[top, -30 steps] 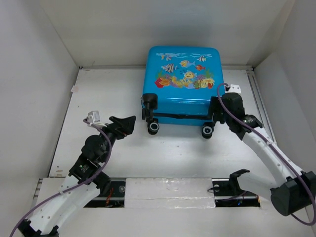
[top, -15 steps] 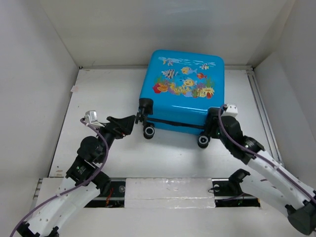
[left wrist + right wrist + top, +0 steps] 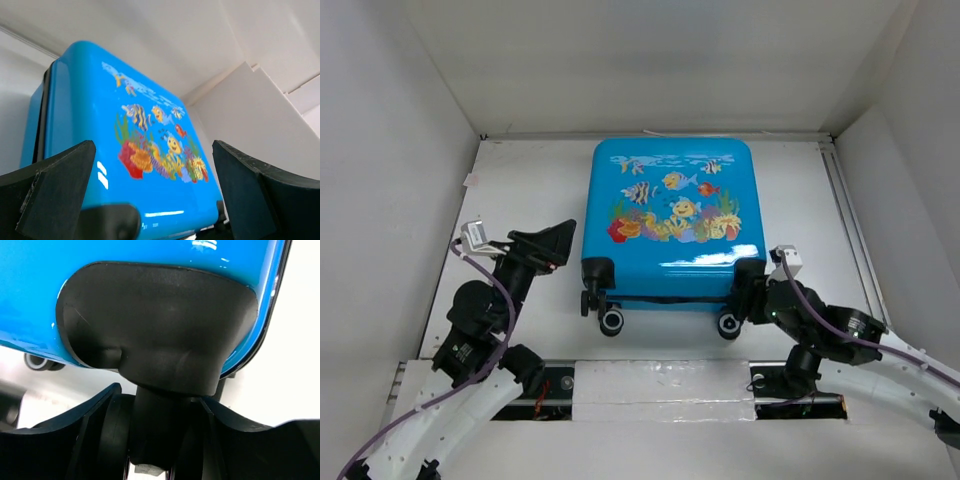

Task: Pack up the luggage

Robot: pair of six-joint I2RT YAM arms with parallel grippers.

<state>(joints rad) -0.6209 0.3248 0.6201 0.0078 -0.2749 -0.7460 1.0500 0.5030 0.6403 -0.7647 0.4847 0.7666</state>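
The luggage (image 3: 667,225) is lying closed, fish print up, on the desk (image 3: 520,180), wheels towards me; my right fingers (image 3: 85,432) are clamping its near right caster (image 3: 728,323); my left fingers (image 3: 55,192) are standing wide apart beside the left corner; the glossy hard shell is looking slippery, so casters and seam seem surest holds.

The luggage (image 3: 666,225) occupies the table (image 3: 525,185) centre; passable strips run along its left and right sides to the enclosure walls (image 3: 395,140). The left claw (image 3: 563,246) is clear of the near left corner, the right claw (image 3: 748,300) obstructs the near right corner.
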